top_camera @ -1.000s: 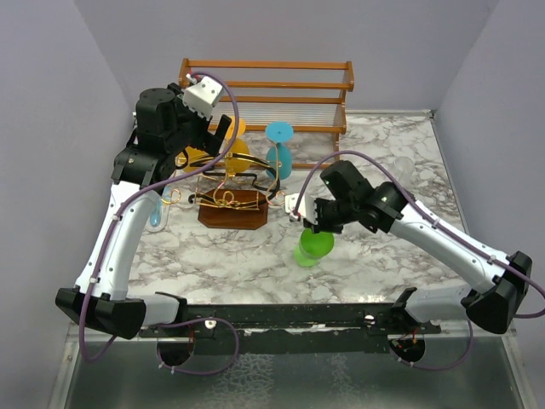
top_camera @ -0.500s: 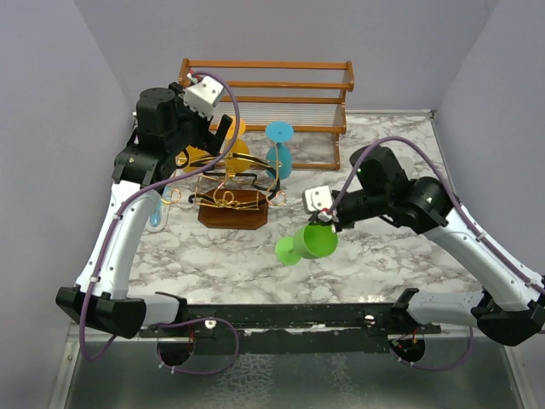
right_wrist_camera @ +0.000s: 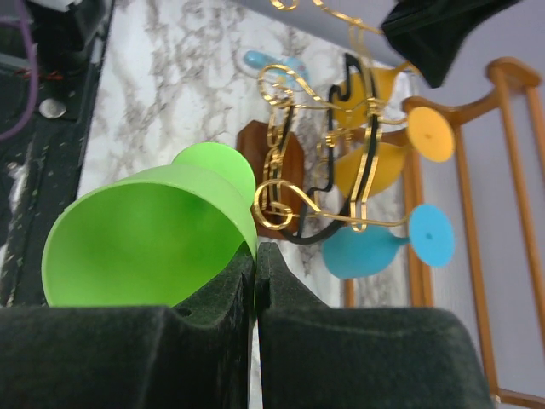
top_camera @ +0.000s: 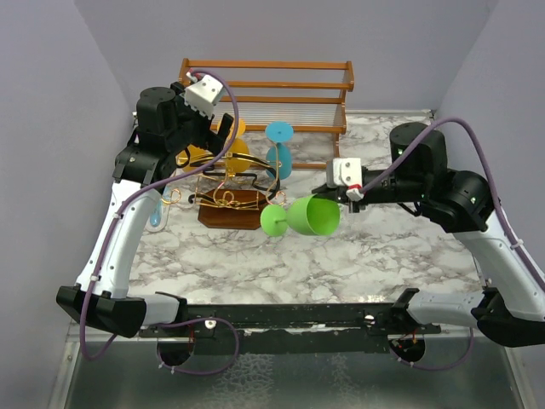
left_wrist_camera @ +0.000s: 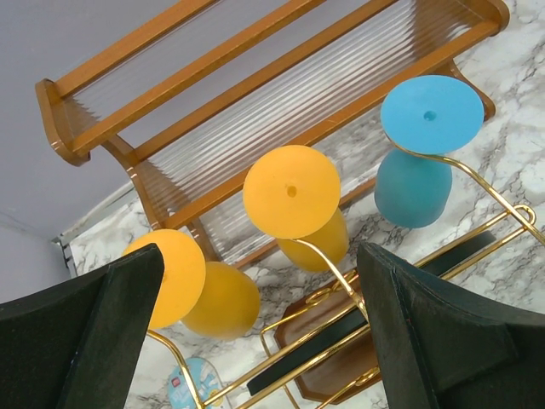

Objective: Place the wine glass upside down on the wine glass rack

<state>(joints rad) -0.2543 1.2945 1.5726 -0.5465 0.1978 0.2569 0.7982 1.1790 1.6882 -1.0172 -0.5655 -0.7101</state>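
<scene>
The green wine glass [top_camera: 304, 217] hangs above the table on its side, foot [top_camera: 272, 220] pointing left at the wine glass rack [top_camera: 232, 209]. My right gripper [top_camera: 341, 203] is shut on the bowl's rim [right_wrist_camera: 243, 223], one finger inside the bowl and one outside. In the right wrist view the right gripper [right_wrist_camera: 255, 252] faces the rack's gold curls [right_wrist_camera: 294, 204]. My left gripper [top_camera: 217, 129] is raised over the rack's back left, open, with nothing between its fingers. The left wrist view looks past that gripper [left_wrist_camera: 260, 256] down onto the rack [left_wrist_camera: 341, 285].
Two orange glasses [left_wrist_camera: 294, 200] [left_wrist_camera: 183, 281] and a blue one [left_wrist_camera: 426, 145] hang upside down on the rack. The two-tier wooden shelf [top_camera: 272, 94] stands behind it against the wall. A small clear item with a blue label [top_camera: 157, 217] lies left of the rack.
My right gripper has lifted the green glass off the table and tipped it from foot-down to lying sideways, foot toward the rack. The left arm has not moved.
</scene>
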